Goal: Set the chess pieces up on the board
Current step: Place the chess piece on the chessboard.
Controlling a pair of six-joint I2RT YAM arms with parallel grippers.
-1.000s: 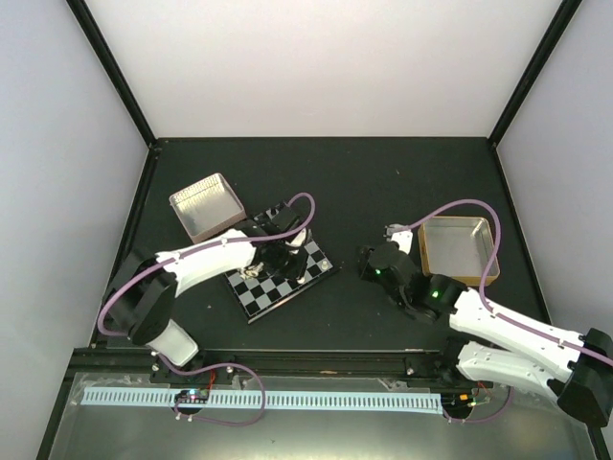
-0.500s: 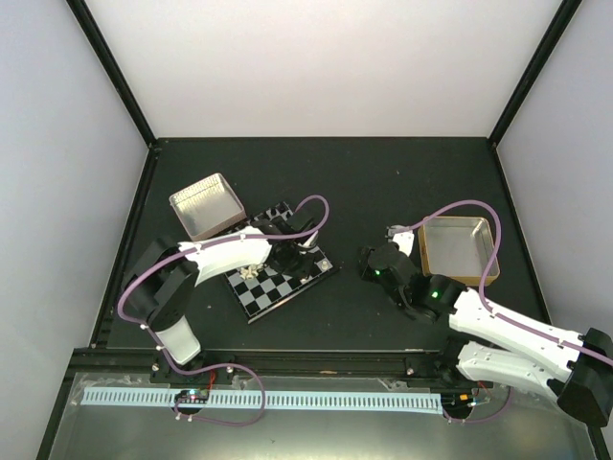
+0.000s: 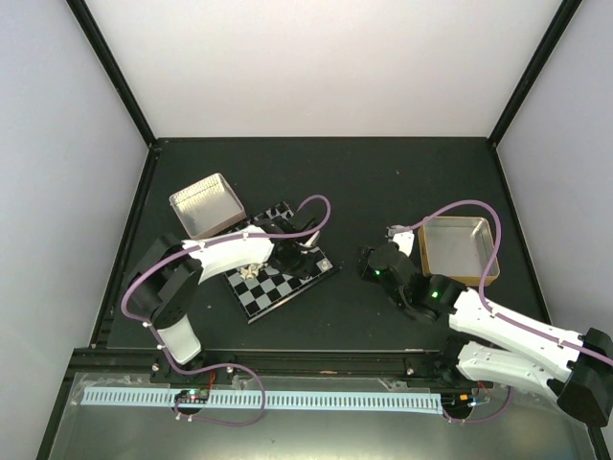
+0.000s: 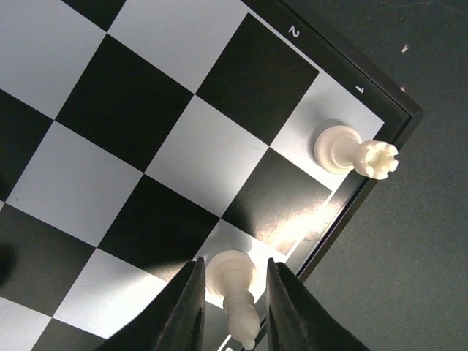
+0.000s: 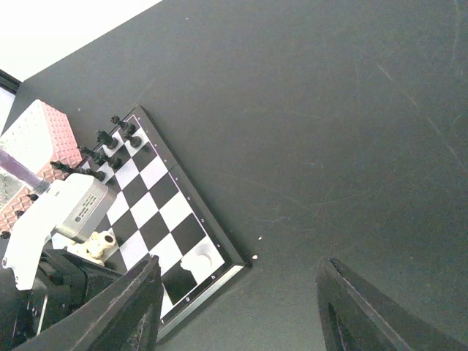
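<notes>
One black table bore the board left of centre. The left gripper sat low over the board's edge, jaws slightly parted around an upright cream piece without squeezing it. The right gripper hung wide apart and empty. A cream rook stood on the corner square nearby.

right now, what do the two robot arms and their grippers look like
Both arms have glossy white shells with black joints. The left arm and right arm each carry a looping lilac cable. Small green lights glow on the right one. The left gripper and right gripper have plain matte black, tapered fingers.
</notes>
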